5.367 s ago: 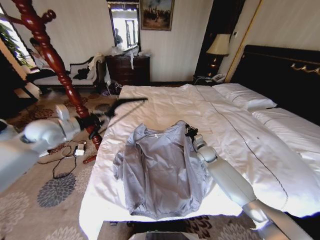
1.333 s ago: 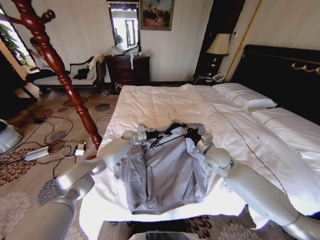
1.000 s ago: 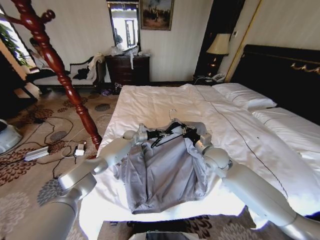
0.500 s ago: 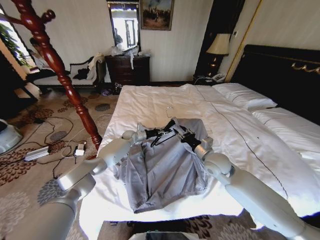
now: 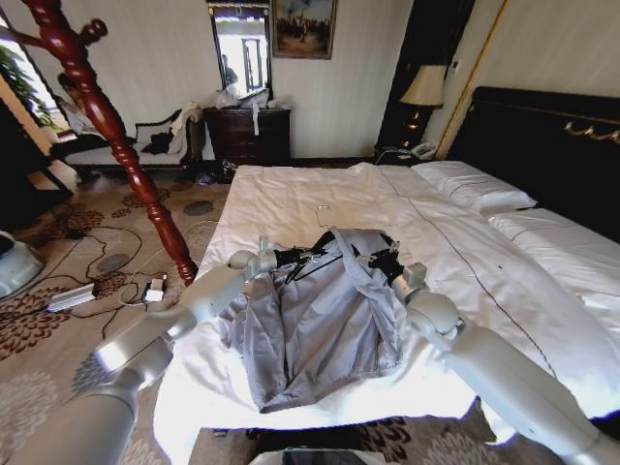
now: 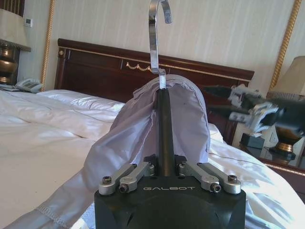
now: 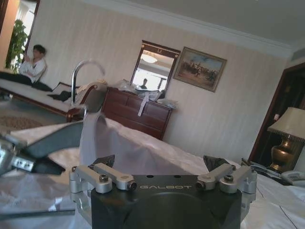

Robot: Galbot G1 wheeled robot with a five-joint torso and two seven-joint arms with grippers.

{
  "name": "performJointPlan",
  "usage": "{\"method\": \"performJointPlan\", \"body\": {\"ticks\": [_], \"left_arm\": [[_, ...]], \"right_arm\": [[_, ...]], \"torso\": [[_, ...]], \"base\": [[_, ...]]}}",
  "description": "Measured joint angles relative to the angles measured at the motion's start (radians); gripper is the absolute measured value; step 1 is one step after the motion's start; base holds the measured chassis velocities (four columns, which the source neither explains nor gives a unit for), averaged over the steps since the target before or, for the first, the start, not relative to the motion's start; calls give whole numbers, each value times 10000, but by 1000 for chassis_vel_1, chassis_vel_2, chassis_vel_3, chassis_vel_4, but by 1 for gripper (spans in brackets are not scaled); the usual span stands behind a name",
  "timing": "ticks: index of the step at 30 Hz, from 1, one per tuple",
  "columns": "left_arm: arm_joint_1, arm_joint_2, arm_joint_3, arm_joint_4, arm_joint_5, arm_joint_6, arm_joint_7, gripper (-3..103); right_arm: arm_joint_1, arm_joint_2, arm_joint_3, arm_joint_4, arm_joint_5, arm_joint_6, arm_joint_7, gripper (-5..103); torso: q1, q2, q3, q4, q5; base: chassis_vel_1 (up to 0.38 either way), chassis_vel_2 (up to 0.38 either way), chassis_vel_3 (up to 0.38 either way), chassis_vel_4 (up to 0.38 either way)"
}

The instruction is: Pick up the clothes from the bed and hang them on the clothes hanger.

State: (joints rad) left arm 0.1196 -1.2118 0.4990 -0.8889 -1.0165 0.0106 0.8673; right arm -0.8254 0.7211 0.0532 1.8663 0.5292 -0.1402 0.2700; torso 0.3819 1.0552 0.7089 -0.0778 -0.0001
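Observation:
The grey-blue jacket (image 5: 310, 329) lies on the white bed (image 5: 465, 281), its collar end lifted off the sheet. My left gripper (image 5: 291, 259) is shut on one arm of the black hanger (image 5: 312, 254), whose silver hook (image 5: 323, 211) points up. The left wrist view shows the hanger (image 6: 165, 138) gripped in my left gripper (image 6: 165, 167), with the jacket (image 6: 190, 124) draped over its far shoulder. My right gripper (image 5: 386, 262) is open beside the jacket's right shoulder. In the right wrist view its fingers (image 7: 102, 161) stand wide apart, with the jacket (image 7: 128, 152) beyond them.
A reddish-brown coat stand (image 5: 107, 126) rises left of the bed, with cables (image 5: 126, 291) on the carpet by its foot. Pillows (image 5: 475, 184) and the black headboard (image 5: 552, 145) are at the right. A dresser (image 5: 247, 136) stands behind.
My right gripper has drawn back from the hanger toward the jacket's right shoulder. The jacket's collar end now hangs higher on the hanger, which has shifted slightly left.

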Motion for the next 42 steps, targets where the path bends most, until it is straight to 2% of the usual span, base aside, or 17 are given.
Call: {"method": "performJointPlan", "body": {"ticks": [9,22,26,29,32,34,35,38,41,42], "left_arm": [[-87,-20,13,-55,-124,37,-134,16],[-280,-58,70,-77,-395,93,-302,16],[-254,157,71,-344,-393,102,-314,16],[-217,347,114,-587,-313,102,-313,16],[-173,600,197,-962,-175,89,-308,16],[-148,795,275,-1324,-84,81,-304,16],[-148,795,275,-1324,-84,81,-304,16],[-189,963,394,-1661,102,41,-299,16],[-242,998,456,-1769,161,34,-296,16],[-313,1030,540,-1868,181,34,-300,16]], "right_arm": [[-263,314,-308,-70,-266,-58,-81,100],[-1384,-50,-116,844,-737,-12,-523,100],[-1454,-137,418,1026,-467,44,-11,100],[-1182,-237,751,627,-676,8,282,100],[-840,-530,895,96,-1524,4,299,100],[-613,-865,902,-191,-2433,29,115,100],[-613,-865,902,-191,-2433,29,115,100],[-523,-1230,776,-319,-3527,167,-332,100],[-548,-1337,736,-300,-3942,192,-550,100],[-603,-1437,709,-269,-4339,247,-765,100]], "torso": [[0,0,0,0,1],[0,0,0,-3,1],[-1,0,-1,-3,0],[-1,0,0,3,0],[0,-1,0,-2,2],[0,-1,0,-2,1],[0,-1,0,-2,1],[0,-2,0,0,1],[0,-2,-1,-2,1],[0,-1,-1,-2,2]], "base": [[0,0,0,0],[0,0,0,0],[0,0,0,0],[0,0,0,0],[0,0,0,0],[0,0,0,0],[0,0,0,0],[0,0,0,0],[0,0,0,0],[0,0,0,0]]}}
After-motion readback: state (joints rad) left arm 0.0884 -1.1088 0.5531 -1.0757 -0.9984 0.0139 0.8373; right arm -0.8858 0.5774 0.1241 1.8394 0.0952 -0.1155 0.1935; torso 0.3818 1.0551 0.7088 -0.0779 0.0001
